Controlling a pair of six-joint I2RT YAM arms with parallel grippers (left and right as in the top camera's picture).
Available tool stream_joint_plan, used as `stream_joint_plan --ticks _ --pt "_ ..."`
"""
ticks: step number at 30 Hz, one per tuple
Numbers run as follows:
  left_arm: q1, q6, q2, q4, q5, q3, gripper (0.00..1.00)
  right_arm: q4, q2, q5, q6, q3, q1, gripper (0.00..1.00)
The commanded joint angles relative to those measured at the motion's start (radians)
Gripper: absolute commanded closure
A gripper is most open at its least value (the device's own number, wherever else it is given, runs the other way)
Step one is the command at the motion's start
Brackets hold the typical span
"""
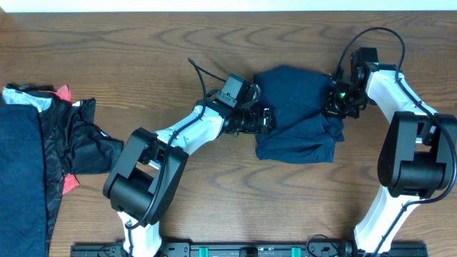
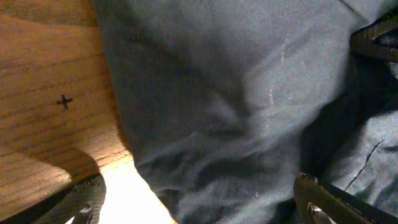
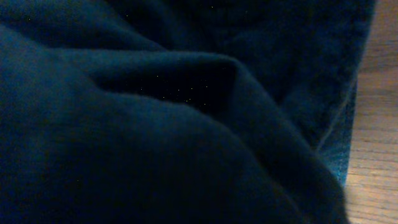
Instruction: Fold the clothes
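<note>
A dark navy garment [image 1: 296, 114] lies crumpled and partly folded at the table's middle right. My left gripper [image 1: 261, 120] is at its left edge. In the left wrist view its two fingers [image 2: 199, 211] stand wide apart, open, with the navy cloth [image 2: 236, 106] lying between them. My right gripper [image 1: 336, 102] is pressed against the garment's right edge. The right wrist view is filled with dark cloth [image 3: 155, 124], which hides the fingers, so I cannot tell whether they are shut on the fabric.
A pile of other clothes [image 1: 43, 143], black and navy with red and white bits, lies at the left edge of the wooden table [image 1: 143, 43]. Bare wood shows at the right of the right wrist view [image 3: 376, 124].
</note>
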Motion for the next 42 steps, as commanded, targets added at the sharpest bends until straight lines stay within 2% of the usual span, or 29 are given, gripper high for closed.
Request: stream_joint_plan --ticks 1,12,17,42 --pt "0.0 0.017 0.016 -0.006 -0.008 -0.009 0.02 -0.016 -0.018 0.022 0.014 0.006 0.01 0.99" --pt "0.0 0.017 0.016 -0.005 -0.008 -0.009 0.02 -0.072 -0.143 0.092 0.018 0.138 -0.002 0.99" --pt "0.0 0.016 0.016 -0.005 -0.008 -0.009 0.02 -0.09 -0.166 0.187 0.039 0.178 -0.002 0.99" --pt "0.0 0.017 0.016 -0.021 -0.008 -0.009 0.02 -0.112 -0.135 0.247 0.069 0.144 -0.153 0.99"
